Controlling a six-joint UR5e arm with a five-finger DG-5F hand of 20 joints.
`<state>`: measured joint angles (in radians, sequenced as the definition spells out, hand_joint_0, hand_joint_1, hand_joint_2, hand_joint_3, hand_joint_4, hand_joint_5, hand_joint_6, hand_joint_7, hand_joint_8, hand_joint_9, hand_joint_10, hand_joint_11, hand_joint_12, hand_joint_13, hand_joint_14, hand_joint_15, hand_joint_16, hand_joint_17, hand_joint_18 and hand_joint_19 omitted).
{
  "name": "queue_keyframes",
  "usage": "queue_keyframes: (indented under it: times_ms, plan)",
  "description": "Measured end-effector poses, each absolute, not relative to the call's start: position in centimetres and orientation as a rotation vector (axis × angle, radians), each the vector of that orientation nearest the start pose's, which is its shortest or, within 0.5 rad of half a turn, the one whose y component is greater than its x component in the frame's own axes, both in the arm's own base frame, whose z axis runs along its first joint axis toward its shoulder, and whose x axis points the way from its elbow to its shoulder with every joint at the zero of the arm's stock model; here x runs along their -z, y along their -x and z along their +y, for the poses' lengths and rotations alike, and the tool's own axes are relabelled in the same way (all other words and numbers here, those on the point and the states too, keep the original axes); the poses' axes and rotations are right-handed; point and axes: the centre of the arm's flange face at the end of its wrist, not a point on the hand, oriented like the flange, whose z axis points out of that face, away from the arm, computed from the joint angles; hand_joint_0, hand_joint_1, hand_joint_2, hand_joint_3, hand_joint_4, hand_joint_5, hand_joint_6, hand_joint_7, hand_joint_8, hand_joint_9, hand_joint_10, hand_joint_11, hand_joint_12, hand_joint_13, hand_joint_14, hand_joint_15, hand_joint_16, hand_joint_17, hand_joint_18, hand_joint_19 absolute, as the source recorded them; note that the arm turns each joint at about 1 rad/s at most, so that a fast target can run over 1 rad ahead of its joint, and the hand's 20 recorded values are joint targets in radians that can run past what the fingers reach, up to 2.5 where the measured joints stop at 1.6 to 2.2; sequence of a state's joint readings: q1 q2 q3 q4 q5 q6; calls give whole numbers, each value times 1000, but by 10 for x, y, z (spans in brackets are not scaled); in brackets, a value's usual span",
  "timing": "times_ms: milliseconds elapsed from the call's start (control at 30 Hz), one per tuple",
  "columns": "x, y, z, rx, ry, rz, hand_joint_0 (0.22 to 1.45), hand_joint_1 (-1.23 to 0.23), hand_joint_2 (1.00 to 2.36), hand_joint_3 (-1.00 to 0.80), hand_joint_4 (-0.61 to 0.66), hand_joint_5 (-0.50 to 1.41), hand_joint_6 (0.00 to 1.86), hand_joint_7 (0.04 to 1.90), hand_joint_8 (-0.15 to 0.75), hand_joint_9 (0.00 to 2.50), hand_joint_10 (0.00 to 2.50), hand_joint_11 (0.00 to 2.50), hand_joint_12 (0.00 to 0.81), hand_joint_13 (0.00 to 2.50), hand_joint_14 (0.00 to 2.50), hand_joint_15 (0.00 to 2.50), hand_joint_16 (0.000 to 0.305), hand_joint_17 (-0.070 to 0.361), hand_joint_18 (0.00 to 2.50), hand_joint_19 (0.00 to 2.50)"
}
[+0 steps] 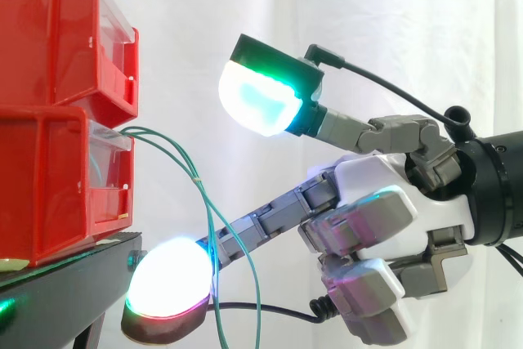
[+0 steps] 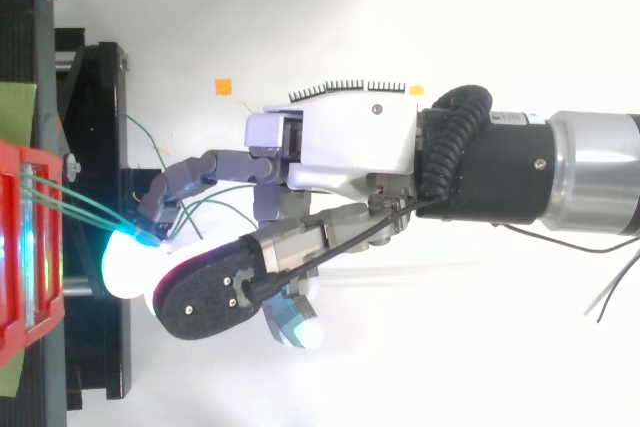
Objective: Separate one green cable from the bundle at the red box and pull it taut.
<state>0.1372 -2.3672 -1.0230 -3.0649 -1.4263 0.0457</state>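
1. Coming in from 3 o'clock with the hand (image 1: pixel 384 202), fingers (image 1: pixel 167 279) spread wide. One glowing pad up at 11 o'clock, one low at 8 o'clock, the rest curled toward the palm, nothing clamped.
2. Green cables (image 1: pixel 198 179) leaving the lower red box (image 1: pixel 49 177) toward 3 o'clock, sagging to 6 o'clock, crossing the low finger just behind its pad.
3. Best play, as a judgement: slide that low finger between the strands and catch only one. Bring the upper pad down to pinch, then draw off toward 3 o'clock slowly until taut.
4. Real risk of dragging both strands, lying so close together.
5. Hard to say whether touching the finger or passing behind it, the crossing washed out by the low pad's glow. Cable ends cut off at the bottom edge, strand count inside the box unclear.
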Motion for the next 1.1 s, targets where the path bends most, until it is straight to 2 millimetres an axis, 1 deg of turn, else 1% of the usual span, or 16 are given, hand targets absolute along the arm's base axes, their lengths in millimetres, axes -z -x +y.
queue_keyframes:
  times_ms: [167, 533, 733, 1100]
  plan:
    - [-248, -776, -41, -1165, -1400, 1292, 391, -445, 1000, -500, 286, -114, 502, 667, 306, 1771, 21, 653, 487, 1567, 17, 566, 88, 197, 1979, 361]
    - [-250, -777, -39, -1196, -1435, 1267, 395, -453, 1000, -500, 301, -108, 502, 666, 312, 1774, 21, 666, 493, 1573, 19, 573, 87, 197, 1977, 364]
    - [-249, -775, -38, -1237, -1512, 1230, 398, -459, 1000, -500, 302, -107, 502, 669, 311, 1775, 22, 664, 491, 1575, 17, 581, 87, 196, 1973, 366]
    - [-243, -767, -39, -1250, -1636, 1210, 400, -466, 1000, -500, 300, -107, 502, 670, 308, 1773, 21, 669, 493, 1573, 19, 578, 87, 196, 1965, 370]
